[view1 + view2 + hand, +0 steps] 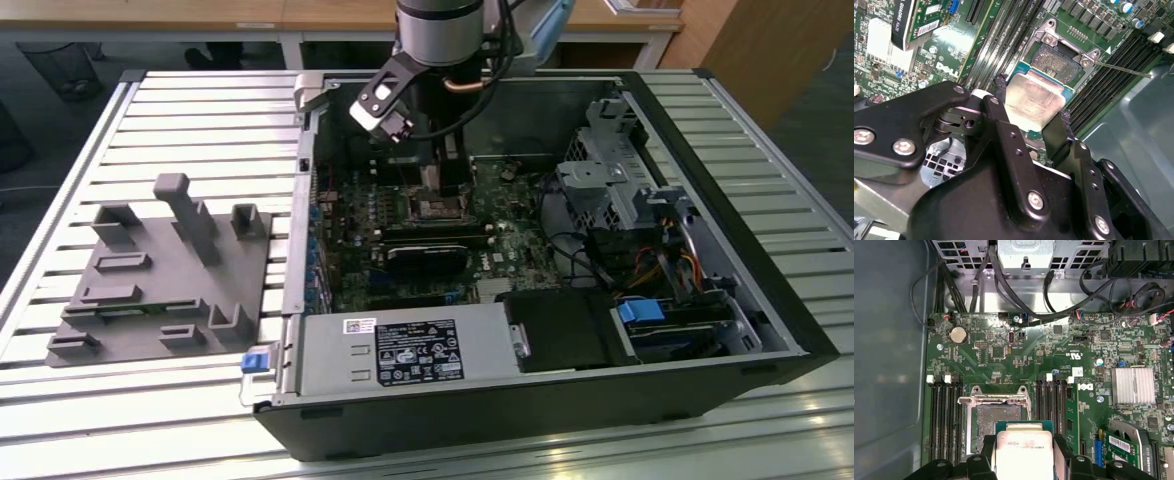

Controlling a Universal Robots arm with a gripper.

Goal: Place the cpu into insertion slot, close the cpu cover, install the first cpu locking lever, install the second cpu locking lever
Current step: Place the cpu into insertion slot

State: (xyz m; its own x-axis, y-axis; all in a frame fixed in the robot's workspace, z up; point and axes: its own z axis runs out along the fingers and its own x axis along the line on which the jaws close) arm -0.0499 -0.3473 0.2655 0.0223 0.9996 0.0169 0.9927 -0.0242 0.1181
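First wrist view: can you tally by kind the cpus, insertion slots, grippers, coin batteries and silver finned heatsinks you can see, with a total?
cpu: 1, held between the gripper's fingers
insertion slot: 1, cpu not yet seated in it
gripper: 1
coin battery: 1
silver finned heatsink: 1
Total: 5

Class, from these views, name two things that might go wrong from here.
1. The claw grips the cpu by two edges, apart from the insertion slot; a slip might drop it onto the board.
2. In both wrist views the cpu sits offset from the slot, so lowering it straight might catch the metal rim or the memory slots.
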